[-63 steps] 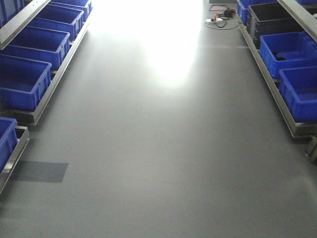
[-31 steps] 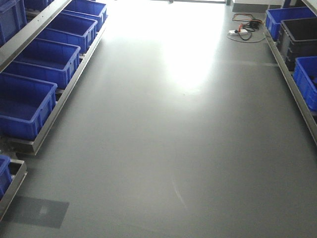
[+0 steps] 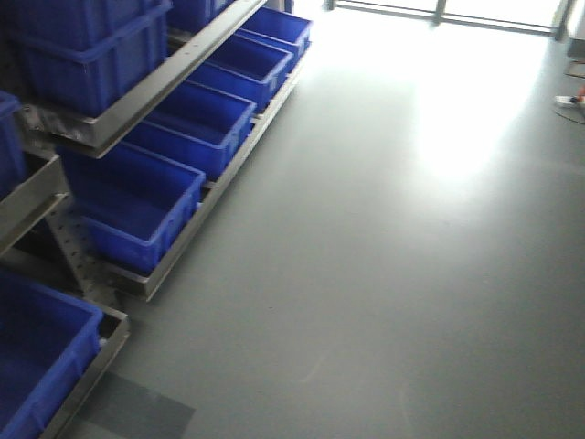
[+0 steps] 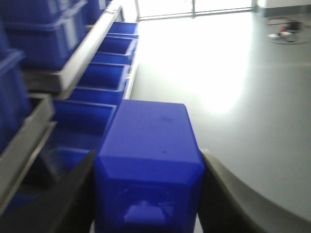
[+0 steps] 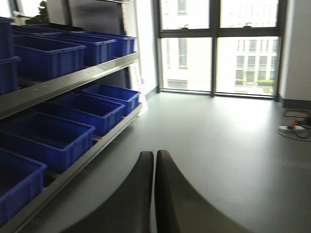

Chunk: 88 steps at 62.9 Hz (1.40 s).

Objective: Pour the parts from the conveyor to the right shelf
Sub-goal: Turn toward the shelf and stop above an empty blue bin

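Blue plastic block [image 4: 148, 145], rectangular with a small stud on its near end, sits clamped in the left tool [image 4: 148, 187] near the steel shelf [image 4: 73, 63]; the right tool [image 5: 154, 160] is pressed together, fingers touching.

**3 views, all facing along 1 aisle beside a steel rack [image 3: 155, 101]**

The front view looks from high up, tilted down and angled left, across the grey floor [image 3: 384, 274], with the rack along its left edge. The left wrist view sits low and very near, looking out along the left gripper [image 4: 148, 154] and over the blue block [image 4: 146, 131] that fills its lower middle. The right wrist view is low and almost level, looking past the right gripper [image 5: 154, 155] toward the windows [image 5: 218, 48]. All 3 share the rack's blue bins [image 3: 137, 206] at left, the floor, and the power strip [image 3: 571, 101] at far right.
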### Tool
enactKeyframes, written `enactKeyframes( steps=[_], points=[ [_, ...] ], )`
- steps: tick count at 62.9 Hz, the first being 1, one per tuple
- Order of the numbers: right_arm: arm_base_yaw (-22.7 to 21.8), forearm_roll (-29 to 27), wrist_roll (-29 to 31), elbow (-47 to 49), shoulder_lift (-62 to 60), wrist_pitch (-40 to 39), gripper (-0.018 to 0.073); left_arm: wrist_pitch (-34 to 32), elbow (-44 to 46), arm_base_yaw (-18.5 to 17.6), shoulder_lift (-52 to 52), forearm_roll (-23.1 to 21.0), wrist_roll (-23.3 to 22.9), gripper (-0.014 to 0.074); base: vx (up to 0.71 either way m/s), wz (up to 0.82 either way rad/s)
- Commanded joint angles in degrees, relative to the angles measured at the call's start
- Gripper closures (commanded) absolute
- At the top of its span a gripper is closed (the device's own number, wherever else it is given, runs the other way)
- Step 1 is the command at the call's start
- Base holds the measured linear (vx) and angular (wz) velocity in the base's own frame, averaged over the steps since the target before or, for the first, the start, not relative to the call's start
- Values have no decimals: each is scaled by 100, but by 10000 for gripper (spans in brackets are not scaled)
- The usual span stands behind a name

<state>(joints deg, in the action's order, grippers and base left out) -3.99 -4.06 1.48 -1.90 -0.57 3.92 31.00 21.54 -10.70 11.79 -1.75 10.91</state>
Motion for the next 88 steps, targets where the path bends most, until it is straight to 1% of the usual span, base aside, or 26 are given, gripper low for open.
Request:
enactKeyframes(
  steps=[1, 33, 64, 75, 88],
  points=[
    [-31, 35, 41, -86, -101, -427, 568, -468, 147, -46, 57, -43, -63, 603, 28, 95],
    [-31, 35, 41, -86, -101, -427, 568, -468, 147, -46, 57, -43, -63, 603, 18, 104],
    [-31, 35, 41, -86, -101, -427, 568, -468, 147, -46, 57, -43, -63, 603, 6, 88],
    [-25, 35, 41, -86, -101, -427, 568, -468, 147, -46, 57, -43, -63, 603, 2, 61],
    [-25, 35, 41, -86, -101, -427, 568, -468, 147, -46, 57, -43, -63, 603, 3, 12]
  ],
)
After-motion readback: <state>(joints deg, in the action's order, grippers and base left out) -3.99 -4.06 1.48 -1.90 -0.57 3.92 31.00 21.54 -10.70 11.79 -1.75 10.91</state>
